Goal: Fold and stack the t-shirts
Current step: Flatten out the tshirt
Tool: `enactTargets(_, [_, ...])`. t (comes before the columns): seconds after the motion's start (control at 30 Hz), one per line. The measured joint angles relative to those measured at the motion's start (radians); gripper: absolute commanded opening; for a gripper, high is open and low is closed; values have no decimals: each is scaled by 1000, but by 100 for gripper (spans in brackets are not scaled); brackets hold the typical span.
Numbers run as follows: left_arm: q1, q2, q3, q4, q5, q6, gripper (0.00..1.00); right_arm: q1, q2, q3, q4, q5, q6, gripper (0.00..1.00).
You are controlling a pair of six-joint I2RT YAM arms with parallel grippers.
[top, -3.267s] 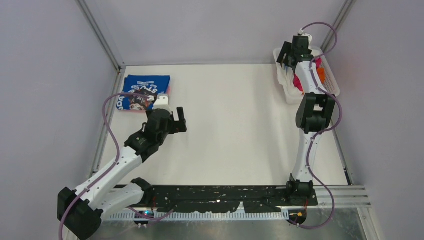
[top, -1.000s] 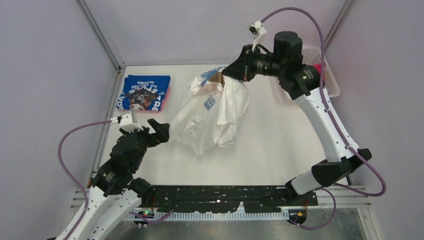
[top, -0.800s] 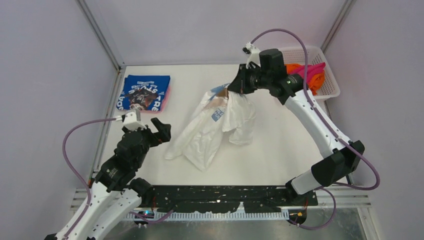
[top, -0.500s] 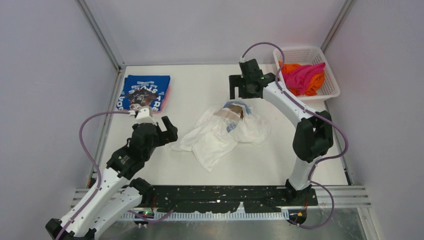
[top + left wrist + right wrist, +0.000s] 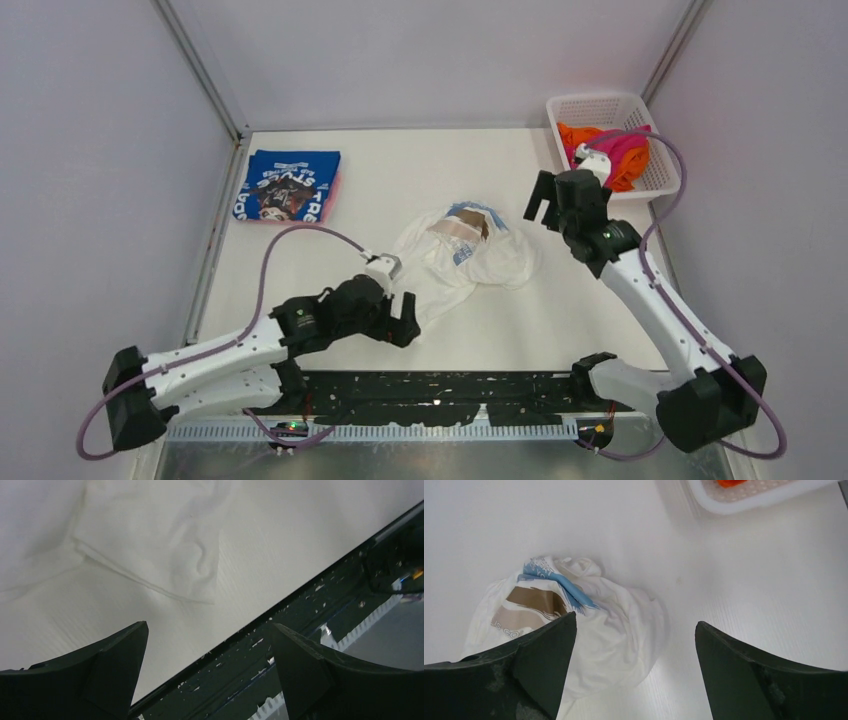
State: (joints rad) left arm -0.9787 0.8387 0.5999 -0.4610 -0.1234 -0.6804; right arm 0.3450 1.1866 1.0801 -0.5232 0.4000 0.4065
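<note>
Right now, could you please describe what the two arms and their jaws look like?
Both the left arm and right arm have white links between bulky black joints. A purple cable loops loosely along each. The jaws are matte black, broad and wedge-shaped.

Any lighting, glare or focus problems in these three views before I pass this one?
Top external: even, diffuse light, no glare, faint shadows; the white t-shirt barely contrasts with the white table. Left wrist: the shirt's creases show only as faint shading; the left gripper is a dark, featureless silhouette. Right wrist: the shirt's brown and blue print is sharp; the basket rim is bright.
</note>
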Motion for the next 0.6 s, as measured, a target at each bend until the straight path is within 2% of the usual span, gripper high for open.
enactTargets(0.1, [-129,156,48,-12,-16,2,86,-19,-158,-169,35,-11,45,96])
enactTargets(0.2, [-187,334,135,-35,-41,8,81,-25,-234,-291,37,-34,75,96])
enactTargets(0.33, [-207,501,220,-37,-63,21,71,-29,-293,-388,35,-66,98,95])
enactTargets(0.47, [-207,609,257,-41,-88,38,55,-31,-348,-422,37,-91,105,95])
enactTargets(0.6, [-207,707,291,-53,-121,42,51,-32,-374,-424,37,-106,106,95])
